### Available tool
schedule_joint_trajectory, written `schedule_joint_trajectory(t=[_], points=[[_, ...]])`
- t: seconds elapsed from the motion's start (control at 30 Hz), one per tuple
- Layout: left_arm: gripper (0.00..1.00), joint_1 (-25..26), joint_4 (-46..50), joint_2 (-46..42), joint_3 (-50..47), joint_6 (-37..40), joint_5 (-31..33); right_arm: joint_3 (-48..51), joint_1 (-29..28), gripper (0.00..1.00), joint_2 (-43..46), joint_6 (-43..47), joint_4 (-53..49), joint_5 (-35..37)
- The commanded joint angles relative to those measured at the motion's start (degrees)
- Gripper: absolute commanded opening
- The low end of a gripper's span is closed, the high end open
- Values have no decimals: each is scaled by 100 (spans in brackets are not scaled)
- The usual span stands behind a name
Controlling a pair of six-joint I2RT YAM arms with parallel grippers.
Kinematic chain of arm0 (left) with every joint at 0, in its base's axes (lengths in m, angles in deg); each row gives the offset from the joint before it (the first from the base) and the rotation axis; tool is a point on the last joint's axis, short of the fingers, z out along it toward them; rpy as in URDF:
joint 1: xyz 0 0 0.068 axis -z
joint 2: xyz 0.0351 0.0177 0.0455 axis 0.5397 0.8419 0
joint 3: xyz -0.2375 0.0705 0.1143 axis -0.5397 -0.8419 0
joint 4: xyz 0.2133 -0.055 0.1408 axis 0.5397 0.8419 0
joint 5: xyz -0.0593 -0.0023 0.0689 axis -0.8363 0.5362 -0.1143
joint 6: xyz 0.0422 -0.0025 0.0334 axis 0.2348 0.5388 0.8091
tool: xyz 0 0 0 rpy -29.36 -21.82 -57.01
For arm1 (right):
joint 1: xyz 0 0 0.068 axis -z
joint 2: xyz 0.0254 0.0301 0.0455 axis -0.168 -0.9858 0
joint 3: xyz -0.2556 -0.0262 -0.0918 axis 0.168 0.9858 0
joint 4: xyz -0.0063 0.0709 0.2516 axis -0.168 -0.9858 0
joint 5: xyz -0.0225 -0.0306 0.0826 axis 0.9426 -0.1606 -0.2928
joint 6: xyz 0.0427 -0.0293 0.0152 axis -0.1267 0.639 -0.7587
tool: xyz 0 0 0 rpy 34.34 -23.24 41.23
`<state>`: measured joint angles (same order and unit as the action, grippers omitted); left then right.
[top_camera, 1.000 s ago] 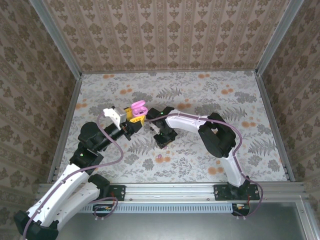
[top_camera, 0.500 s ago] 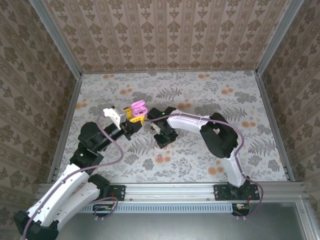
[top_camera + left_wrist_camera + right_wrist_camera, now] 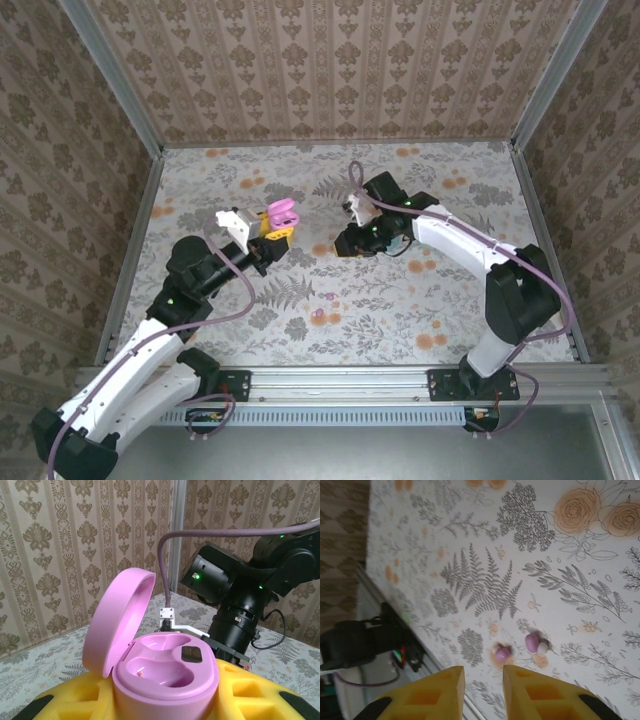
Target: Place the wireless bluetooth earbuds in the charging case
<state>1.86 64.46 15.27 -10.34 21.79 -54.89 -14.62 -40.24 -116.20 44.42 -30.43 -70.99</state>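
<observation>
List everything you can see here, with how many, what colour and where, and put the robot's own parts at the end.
charging case: one, pink, lid open, wells look empty, held above the cloth by the left arm
earbuds: two, pink, side by side on the cloth, toward the near middle
cloth: one, pale with grey ferns and orange flowers, covering the table
walls: three, brown damask pattern, around the far and side edges
cables: two, purple, one along each arm
left gripper: one, yellow fingers, closed around the charging case
right gripper: one, yellow fingers, open and holding nothing, above the cloth to the case's right
</observation>
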Motion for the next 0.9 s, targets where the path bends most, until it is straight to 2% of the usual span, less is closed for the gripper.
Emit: schedule_joint_trajectory(t=[0.0,0.1,0.17,0.3,0.53,0.87], points=[[28,46,-123,-49,241,69,83,-426,-389,33,-562,472,-972,1237],[28,46,-26,-147,279,76,112,-839,-881,39,-1082,892,-1328,1902],[28,46,61,-224,271,91,152,-1087,-1145,41,-1395,1001,-1449,2443],[28,40,141,-337,263,119,205,-1445,-1420,43,-1907,1156,-1650,2970],[29,45,203,-374,279,140,193,-1718,-1763,40,-2392,1627,-1751,3063],[29,39,258,-384,295,167,175,-1841,-1840,38,-2734,1702,-1836,3059]])
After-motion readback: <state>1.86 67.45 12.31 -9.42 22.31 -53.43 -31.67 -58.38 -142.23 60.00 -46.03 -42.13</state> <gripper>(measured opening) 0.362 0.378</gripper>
